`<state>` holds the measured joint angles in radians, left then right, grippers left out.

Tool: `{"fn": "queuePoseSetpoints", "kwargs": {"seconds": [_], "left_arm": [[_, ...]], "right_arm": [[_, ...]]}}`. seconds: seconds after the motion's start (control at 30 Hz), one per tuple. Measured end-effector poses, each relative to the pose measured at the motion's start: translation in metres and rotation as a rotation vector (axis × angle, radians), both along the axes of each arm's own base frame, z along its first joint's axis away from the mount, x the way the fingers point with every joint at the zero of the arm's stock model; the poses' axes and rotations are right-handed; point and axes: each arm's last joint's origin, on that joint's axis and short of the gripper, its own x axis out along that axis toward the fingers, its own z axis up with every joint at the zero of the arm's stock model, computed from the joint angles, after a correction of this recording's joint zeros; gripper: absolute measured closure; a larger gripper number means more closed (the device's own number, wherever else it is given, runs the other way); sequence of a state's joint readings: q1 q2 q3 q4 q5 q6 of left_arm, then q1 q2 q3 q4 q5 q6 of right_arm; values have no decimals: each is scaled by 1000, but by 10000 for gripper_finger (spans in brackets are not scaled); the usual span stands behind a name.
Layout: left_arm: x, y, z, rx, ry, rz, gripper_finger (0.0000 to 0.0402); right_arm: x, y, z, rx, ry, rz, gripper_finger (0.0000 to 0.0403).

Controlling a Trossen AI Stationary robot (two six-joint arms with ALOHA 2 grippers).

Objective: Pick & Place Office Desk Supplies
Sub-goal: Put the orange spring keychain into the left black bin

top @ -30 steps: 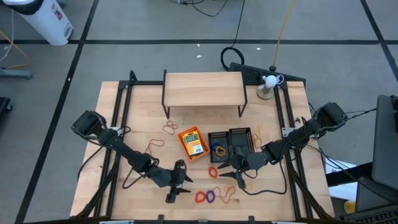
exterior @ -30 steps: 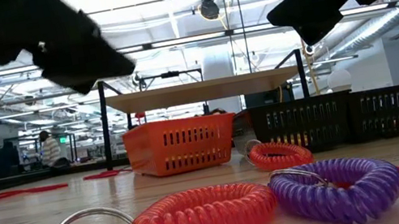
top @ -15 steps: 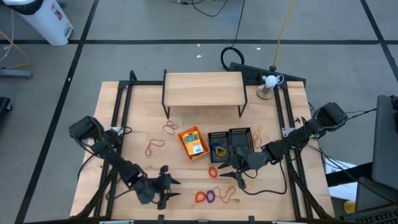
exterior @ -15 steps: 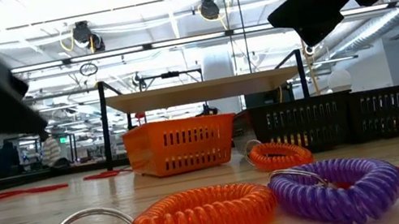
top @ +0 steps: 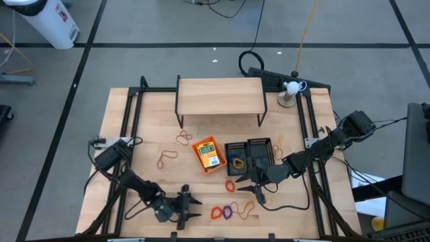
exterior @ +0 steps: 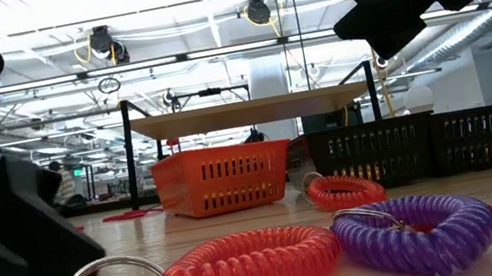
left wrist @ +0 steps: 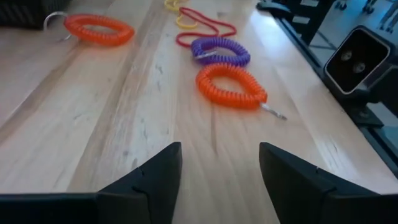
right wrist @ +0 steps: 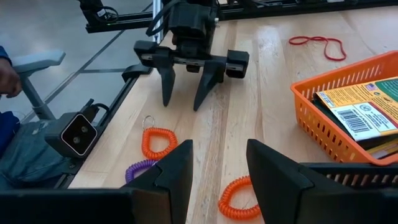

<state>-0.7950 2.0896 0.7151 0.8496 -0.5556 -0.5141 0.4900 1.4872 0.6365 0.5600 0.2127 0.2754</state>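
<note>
An orange coil band with a metal ring [exterior: 248, 264] and a purple coil band [exterior: 415, 230] lie flat near the table's front edge. A second orange coil [top: 230, 185] lies in front of the trays. My left gripper [top: 191, 207] is low over the table, open, fingers pointing right at the ringed orange coil [left wrist: 231, 86], a short way off. My right gripper [top: 251, 190] hovers open above the second orange coil [right wrist: 239, 196]. The orange tray [top: 208, 154] holds crayon boxes [right wrist: 367, 106]. Two black mesh trays [top: 235, 156] [top: 260, 151] stand beside it.
The wooden riser [top: 220, 96] stands at the far middle. Thin rubber bands [top: 166, 158] [top: 183, 138] lie left of the orange tray, and red and yellow ones [left wrist: 205, 28] right of the purple coil. Metal frame rails [top: 127, 134] run along both table sides.
My left gripper has come down close to the table and gone toward the near edge, swinging its fingers round toward the ringed orange coil. The coils and trays lie as before.
</note>
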Motion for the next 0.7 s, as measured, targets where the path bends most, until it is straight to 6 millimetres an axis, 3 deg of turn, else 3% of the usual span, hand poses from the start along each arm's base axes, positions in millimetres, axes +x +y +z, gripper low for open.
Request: {"fn": "queuePoseSetpoints", "kwargs": {"seconds": [0.37, 0.7], "left_arm": [[2, 1, -6, 51, -5, -53, 112], [23, 2, 1, 81, -14, -98, 111]], "right_arm": [[0, 0, 0, -4, 4, -3, 264], [1, -4, -1, -6, 10, -14, 264]]}}
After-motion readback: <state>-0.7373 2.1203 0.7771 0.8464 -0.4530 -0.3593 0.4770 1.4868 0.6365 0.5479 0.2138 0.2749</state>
